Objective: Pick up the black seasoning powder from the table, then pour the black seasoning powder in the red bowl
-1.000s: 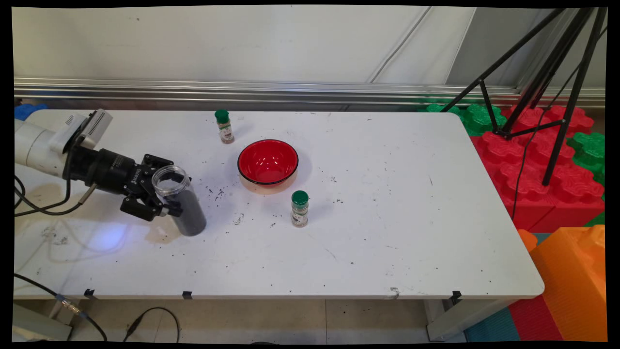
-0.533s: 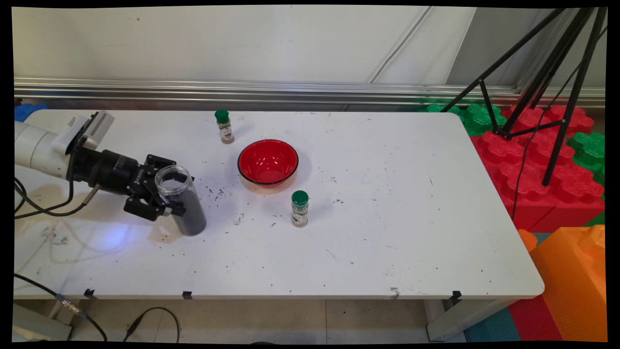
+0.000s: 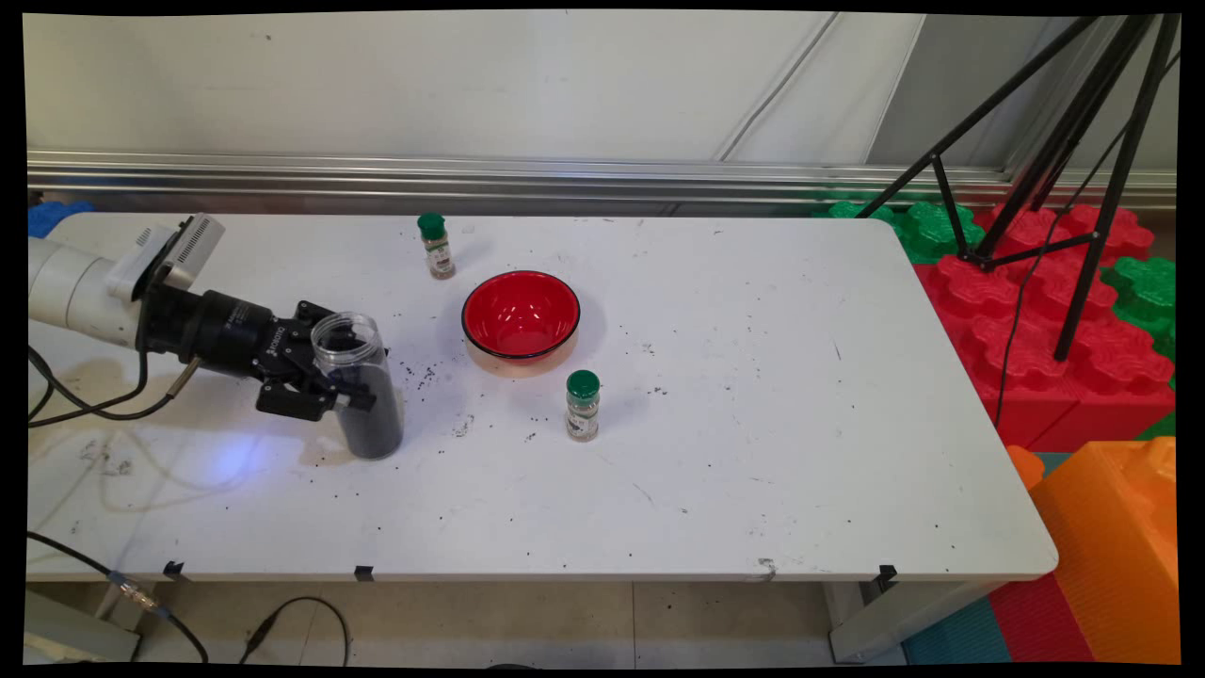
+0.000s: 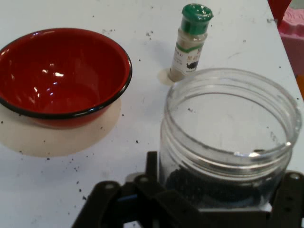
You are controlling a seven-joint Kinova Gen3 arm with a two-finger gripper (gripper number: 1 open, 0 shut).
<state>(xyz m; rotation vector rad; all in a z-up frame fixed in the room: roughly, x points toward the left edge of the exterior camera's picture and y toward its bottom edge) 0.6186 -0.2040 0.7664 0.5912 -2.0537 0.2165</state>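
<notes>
My gripper [image 3: 331,377] is shut on a clear open-topped jar [image 3: 360,384] that is partly filled with dark grains. The jar stands nearly upright at the table's left, its base at or just above the surface. In the hand view the jar [image 4: 228,142] fills the lower right, with the black linkage around its lower part. A red bowl [image 3: 521,318] sits to the right of the jar, seen also in the hand view as the red bowl [image 4: 61,78] at upper left. A green-capped spice bottle [image 4: 191,42] stands beyond the jar's rim.
A second green-capped spice bottle [image 3: 436,245] stands behind the bowl, and the nearer one [image 3: 583,405] in front of it. Dark grains are scattered on the white table [image 3: 753,424]. A black tripod [image 3: 1064,169] and coloured foam blocks [image 3: 1045,320] are off the right edge.
The jar has been tipped from leaning left to nearly upright, and my gripper has shifted slightly right with it.
</notes>
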